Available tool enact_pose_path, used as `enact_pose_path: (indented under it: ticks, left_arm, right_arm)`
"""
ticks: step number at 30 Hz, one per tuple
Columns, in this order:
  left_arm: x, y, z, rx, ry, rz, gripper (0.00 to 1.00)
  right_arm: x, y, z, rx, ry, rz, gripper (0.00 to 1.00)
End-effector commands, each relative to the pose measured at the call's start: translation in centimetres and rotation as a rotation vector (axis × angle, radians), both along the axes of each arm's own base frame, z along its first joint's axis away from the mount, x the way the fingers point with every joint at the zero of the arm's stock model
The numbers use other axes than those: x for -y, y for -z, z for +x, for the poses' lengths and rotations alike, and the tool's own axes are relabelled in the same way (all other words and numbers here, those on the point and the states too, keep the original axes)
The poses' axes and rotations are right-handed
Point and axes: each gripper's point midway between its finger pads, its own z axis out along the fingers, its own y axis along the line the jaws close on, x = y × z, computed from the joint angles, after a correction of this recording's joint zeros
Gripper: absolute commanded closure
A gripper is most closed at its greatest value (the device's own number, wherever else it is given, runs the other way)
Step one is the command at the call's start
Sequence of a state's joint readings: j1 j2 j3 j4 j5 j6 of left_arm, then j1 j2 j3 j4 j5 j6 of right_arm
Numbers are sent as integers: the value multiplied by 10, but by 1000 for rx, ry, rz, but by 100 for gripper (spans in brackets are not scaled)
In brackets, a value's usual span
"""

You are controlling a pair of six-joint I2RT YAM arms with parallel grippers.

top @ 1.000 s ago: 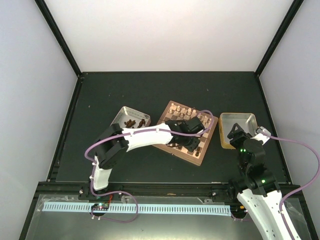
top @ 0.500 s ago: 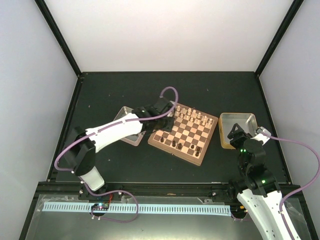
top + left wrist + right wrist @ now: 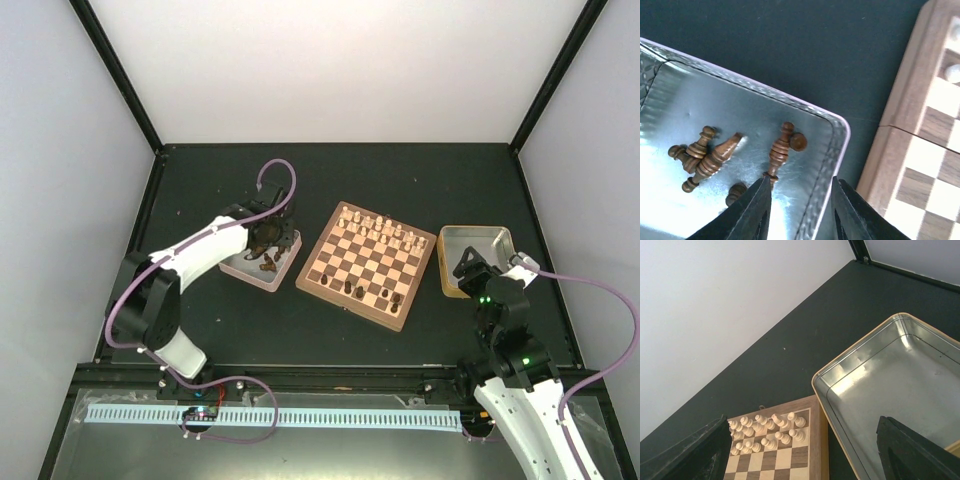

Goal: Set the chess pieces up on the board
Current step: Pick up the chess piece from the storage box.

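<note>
The wooden chessboard [image 3: 368,264] lies mid-table, with cream-white pieces on its far rows and a few dark brown pieces [image 3: 352,289] on its near rows. Several loose dark brown pieces [image 3: 779,152] lie in a metal tray [image 3: 837,145] left of the board, also seen from above [image 3: 240,268]. My left gripper [image 3: 799,200] is open and empty, just above the tray's right end, its left finger by the base of one lying piece. My right gripper [image 3: 800,450] is open and empty, held above the left side of another tray.
An empty gold-rimmed metal tray [image 3: 476,257] stands right of the board; it shows in the right wrist view [image 3: 890,400]. White walls with black posts enclose the black table [image 3: 330,180].
My left arm has swung left from over the board to above the tray of dark pieces. The right arm has not moved.
</note>
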State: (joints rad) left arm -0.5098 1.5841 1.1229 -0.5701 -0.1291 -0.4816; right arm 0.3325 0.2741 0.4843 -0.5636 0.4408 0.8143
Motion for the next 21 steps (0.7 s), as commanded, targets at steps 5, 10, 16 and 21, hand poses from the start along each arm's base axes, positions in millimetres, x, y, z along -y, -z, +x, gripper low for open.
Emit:
enact_pose_path:
  ticks: [5,10,16,21]
  left_arm:
    - [-2,27,27,-54,3,16,71]
    - [4,38,33,-77,25,-10,78]
    - [10,43,36,-88,56,-26,74]
    - [10,50,37,-105,61,-22,74]
  right_arm:
    - [-1,-7,2,24,2,11,20]
    - [-1,-6,2,21,3,7,20]
    - [-2,-6,5,19,0,6,20]
    - [-1,-5,5,18,2,4,20]
